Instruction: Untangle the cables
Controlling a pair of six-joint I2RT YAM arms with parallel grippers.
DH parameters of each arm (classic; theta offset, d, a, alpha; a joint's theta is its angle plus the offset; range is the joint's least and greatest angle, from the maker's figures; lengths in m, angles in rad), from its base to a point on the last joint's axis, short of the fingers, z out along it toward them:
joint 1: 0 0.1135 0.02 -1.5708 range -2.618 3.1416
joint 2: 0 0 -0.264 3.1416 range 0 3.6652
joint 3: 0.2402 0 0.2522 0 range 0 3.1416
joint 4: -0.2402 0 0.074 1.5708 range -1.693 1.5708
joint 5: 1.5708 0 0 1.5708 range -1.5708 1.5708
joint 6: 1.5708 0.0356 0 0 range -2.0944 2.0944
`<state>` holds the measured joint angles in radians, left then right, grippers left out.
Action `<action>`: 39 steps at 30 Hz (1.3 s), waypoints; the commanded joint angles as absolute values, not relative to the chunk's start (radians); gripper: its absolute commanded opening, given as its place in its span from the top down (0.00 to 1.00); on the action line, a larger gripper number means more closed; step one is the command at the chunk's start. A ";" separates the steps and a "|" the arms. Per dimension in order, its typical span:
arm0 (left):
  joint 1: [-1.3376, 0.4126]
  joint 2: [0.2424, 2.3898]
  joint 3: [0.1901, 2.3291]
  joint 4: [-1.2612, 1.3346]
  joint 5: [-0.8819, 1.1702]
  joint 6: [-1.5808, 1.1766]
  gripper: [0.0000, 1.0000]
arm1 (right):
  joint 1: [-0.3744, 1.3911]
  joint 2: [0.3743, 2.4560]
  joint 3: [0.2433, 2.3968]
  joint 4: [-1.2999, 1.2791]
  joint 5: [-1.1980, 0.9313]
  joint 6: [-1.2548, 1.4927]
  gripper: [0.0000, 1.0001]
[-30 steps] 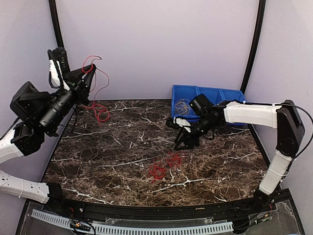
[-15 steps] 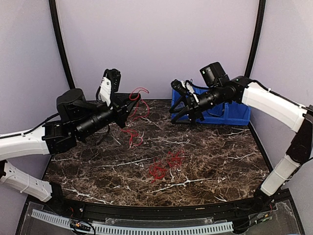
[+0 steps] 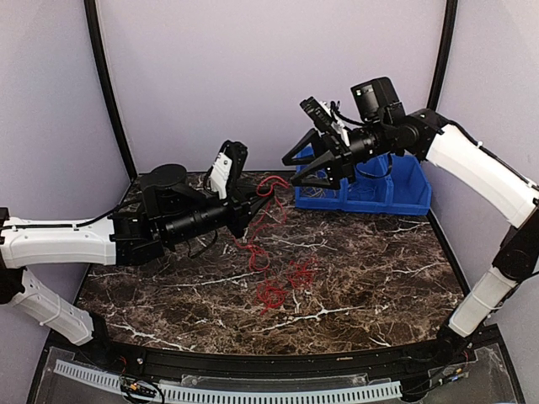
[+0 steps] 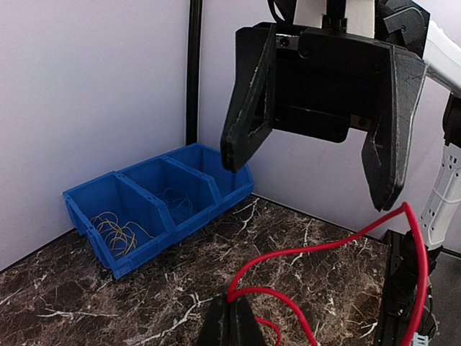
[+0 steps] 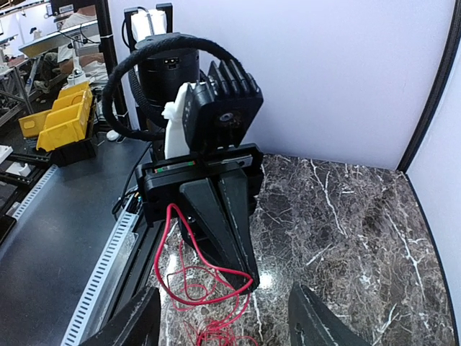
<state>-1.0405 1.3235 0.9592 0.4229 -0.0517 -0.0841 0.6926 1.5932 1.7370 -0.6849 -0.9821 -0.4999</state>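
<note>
A red cable (image 3: pixel 263 210) hangs from my left gripper (image 3: pixel 256 204), which is shut on it above the table's middle. The strand drops to a red tangle (image 3: pixel 282 284) lying on the marble. In the left wrist view the shut fingertips (image 4: pixel 230 321) pinch the red cable (image 4: pixel 317 249). My right gripper (image 3: pixel 296 170) hovers open just right of and above the left one, facing it, with nothing between its fingers. In the right wrist view the open fingers (image 5: pixel 128 321) frame the left gripper (image 5: pixel 248 274) and its red loop (image 5: pixel 173 252).
A blue three-part bin (image 3: pixel 383 192) stands at the back right; thin yellow wire (image 4: pixel 115 231) lies in one end compartment. Black frame posts (image 3: pixel 105 84) rise at the back corners. A slotted cable duct (image 3: pixel 227 391) runs along the near edge.
My left arm swung from the far left toward the centre, carrying the red cable. My right arm rose from the table, turned to face it, and its jaws opened wider.
</note>
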 commanded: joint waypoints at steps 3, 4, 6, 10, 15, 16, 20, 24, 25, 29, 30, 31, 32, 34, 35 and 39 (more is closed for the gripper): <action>-1.040 1.336 0.995 0.471 -0.014 -0.114 1.00 | 0.706 1.597 1.749 -0.731 -1.038 -0.531 0.39; -1.040 1.337 0.996 0.471 -0.014 -0.115 1.00 | 0.709 1.594 1.747 -0.748 -1.045 -0.553 0.39; -1.040 1.340 0.996 0.470 -0.017 -0.116 1.00 | 0.713 1.591 1.745 -0.784 -1.060 -0.598 0.39; -1.040 1.349 0.995 0.475 -0.019 -0.122 1.00 | 0.732 1.588 1.746 -0.825 -1.054 -0.631 0.38; -1.040 1.359 0.999 0.480 -0.020 -0.124 1.00 | 0.741 1.592 1.718 -0.714 -1.001 -0.498 0.46; -1.040 1.362 0.999 0.480 -0.021 -0.123 1.00 | 0.740 1.595 1.718 -0.703 -0.996 -0.486 0.48; -1.040 1.370 1.002 0.477 -0.026 -0.128 1.00 | 0.741 1.608 1.722 -0.672 -0.976 -0.441 0.70; -1.040 1.379 1.004 0.465 -0.035 -0.135 1.00 | 0.736 1.618 1.740 -0.666 -0.950 -0.418 1.00; -1.040 1.382 1.003 0.465 -0.039 -0.137 1.00 | 0.732 1.617 1.746 -0.668 -0.951 -0.414 1.00; -1.040 1.397 0.979 0.461 -0.077 -0.133 1.00 | 0.668 1.610 1.788 -0.653 -1.003 -0.370 1.00; -1.041 1.401 0.963 0.461 -0.097 -0.129 0.99 | 0.649 1.607 1.805 -0.647 -1.016 -0.359 1.00; -1.040 1.412 0.954 0.465 -0.106 -0.128 0.99 | 0.629 1.603 1.819 -0.645 -1.024 -0.347 1.00; -1.040 1.418 0.934 0.469 -0.124 -0.127 0.99 | 0.610 1.601 1.834 -0.645 -1.030 -0.341 1.00; -1.040 1.443 0.904 0.481 -0.143 -0.128 0.98 | 0.572 1.595 1.854 -0.639 -1.048 -0.321 1.00; -1.040 1.463 0.893 0.493 -0.147 -0.130 0.98 | 0.554 1.592 1.862 -0.633 -1.060 -0.310 1.00; -1.039 1.538 0.837 0.535 -0.131 -0.150 0.98 | 0.469 1.580 1.869 -0.593 -1.106 -0.256 1.00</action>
<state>-1.0454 1.4406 0.9360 0.5991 -0.1024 -0.1265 0.5571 1.6138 1.8000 -0.6998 -1.0252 -0.3294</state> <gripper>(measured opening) 0.023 0.010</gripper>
